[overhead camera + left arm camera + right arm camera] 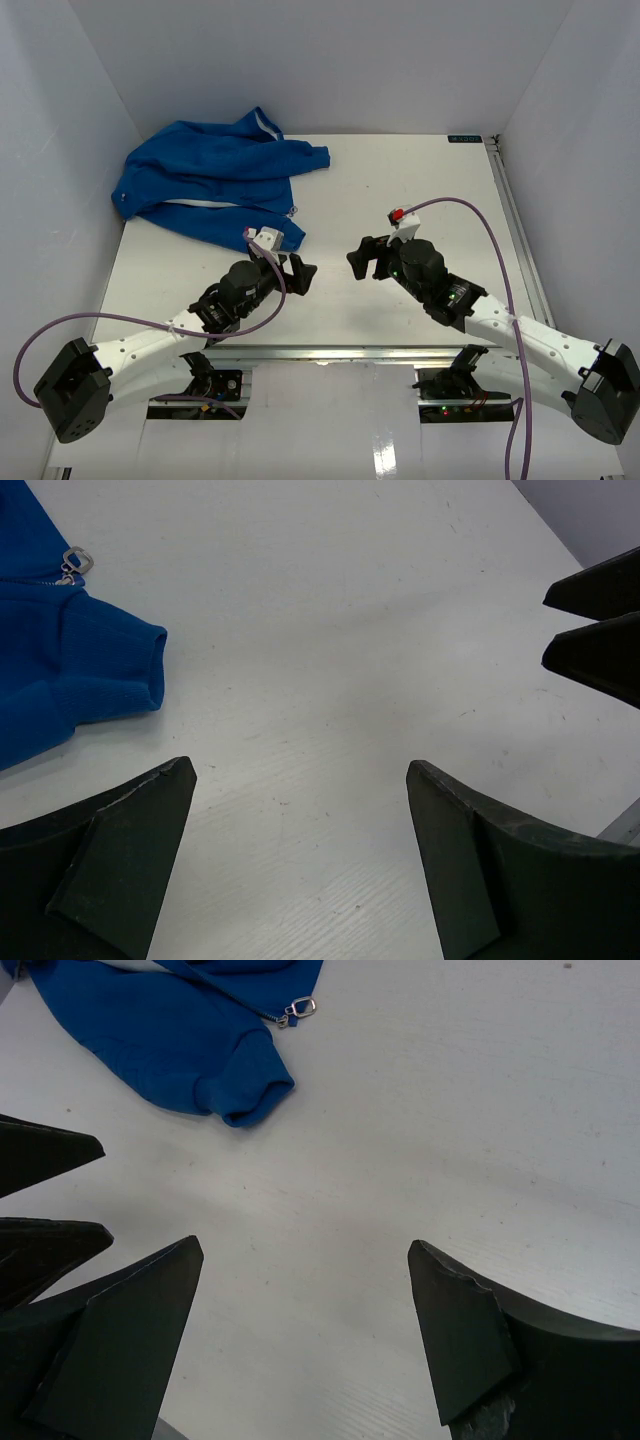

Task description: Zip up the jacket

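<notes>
The bright-blue jacket (215, 180) lies crumpled at the far left of the table, collar with white trim at its top. Its metal zipper pull (293, 210) sits at the jacket's right edge; it also shows in the left wrist view (76, 562) and the right wrist view (299, 1007). A blue cuff (120, 675) shows in the left wrist view and in the right wrist view (245, 1085). My left gripper (305, 275) is open and empty over bare table, just below the jacket. My right gripper (357, 258) is open and empty, facing the left one.
The white table (400, 190) is boxed in by white walls at the back and sides. A metal rail (515, 220) runs along the right edge. The two grippers' fingertips are close together mid-table; the right gripper's fingers (600, 630) show in the left wrist view.
</notes>
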{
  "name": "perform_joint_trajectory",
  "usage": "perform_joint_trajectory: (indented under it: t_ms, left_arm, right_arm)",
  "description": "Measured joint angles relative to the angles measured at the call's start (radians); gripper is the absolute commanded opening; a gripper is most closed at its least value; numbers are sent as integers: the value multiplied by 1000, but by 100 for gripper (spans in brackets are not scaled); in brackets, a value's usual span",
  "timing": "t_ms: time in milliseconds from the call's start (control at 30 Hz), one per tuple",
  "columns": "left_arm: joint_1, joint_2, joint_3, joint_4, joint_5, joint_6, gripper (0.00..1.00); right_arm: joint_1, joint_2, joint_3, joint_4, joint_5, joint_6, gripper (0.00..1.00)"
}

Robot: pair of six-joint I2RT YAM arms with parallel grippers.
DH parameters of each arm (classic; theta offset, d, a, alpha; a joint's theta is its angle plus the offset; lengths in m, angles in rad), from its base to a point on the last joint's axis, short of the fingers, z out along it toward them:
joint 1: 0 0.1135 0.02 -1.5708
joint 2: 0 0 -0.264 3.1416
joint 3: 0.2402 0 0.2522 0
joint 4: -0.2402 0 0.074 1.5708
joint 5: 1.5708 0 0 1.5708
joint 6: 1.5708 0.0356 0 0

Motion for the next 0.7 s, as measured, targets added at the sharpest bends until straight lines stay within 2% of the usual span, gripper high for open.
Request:
perform_joint_trajectory:
  t_ms: [200,367,500,600,700]
  left_arm:
    - [0,11,2,-8,-23,-11,98]
    - [1,95,62,-115,-157,-62,98]
    - [24,105,122,-201,-238,-104,98]
    - [105,112,190,-255,-267,-137,98]
    - [245,153,248,-269,-267,-162,97]
  right_arm:
    - [0,-26,-8,0,2,0,90]
    - [0,-48,-8,0,17,-1,90]
    - [0,-58,-8,0,25,-1,90]
    - [0,-65,-10,0,26,-1,90]
    - [0,-78,-17,1,32,3,90]
